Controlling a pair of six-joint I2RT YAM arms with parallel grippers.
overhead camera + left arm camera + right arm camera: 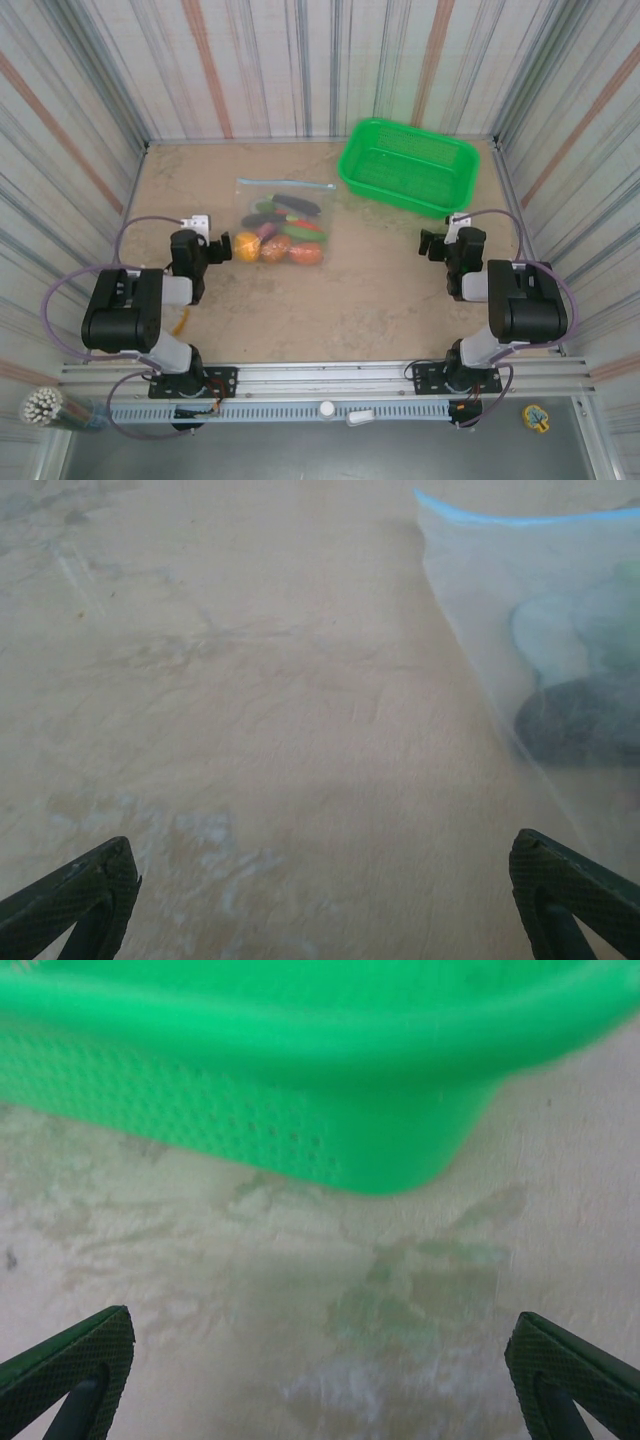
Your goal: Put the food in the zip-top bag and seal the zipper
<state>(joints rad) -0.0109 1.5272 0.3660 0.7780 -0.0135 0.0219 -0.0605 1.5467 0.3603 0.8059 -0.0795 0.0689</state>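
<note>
We see the zip-top bag lying flat on the tabletop a little left of the middle of the top view, with the zipper running as a thin light-blue line along its upper edge; whether that strip is pressed closed we cannot tell. The food sits inside the clear plastic, gathered in the lower two thirds of the bag. The orange round pieces line its lower edge, the dark eggplant lies toward the top, and a green piece is at the upper left. A small purple-pink ball sits in the middle of the heap. In the upper right of the top view stands the green basket, tilted slightly against the frame, its perforated floor visible from wall to wall. The left gripper hovers just beside the bag's left edge, close to the leftmost orange piece. In the left wrist view that gripper is spread wide over bare tabletop, its fingers at the lower corners pinching nothing. The bag fills the right side of that view, with the zipper at the top and the eggplant blurred behind the plastic. The right gripper sits right of centre, below the basket and well apart from the bag. In the right wrist view this gripper is likewise spread, holding nothing, with the basket close ahead across the top.
</note>
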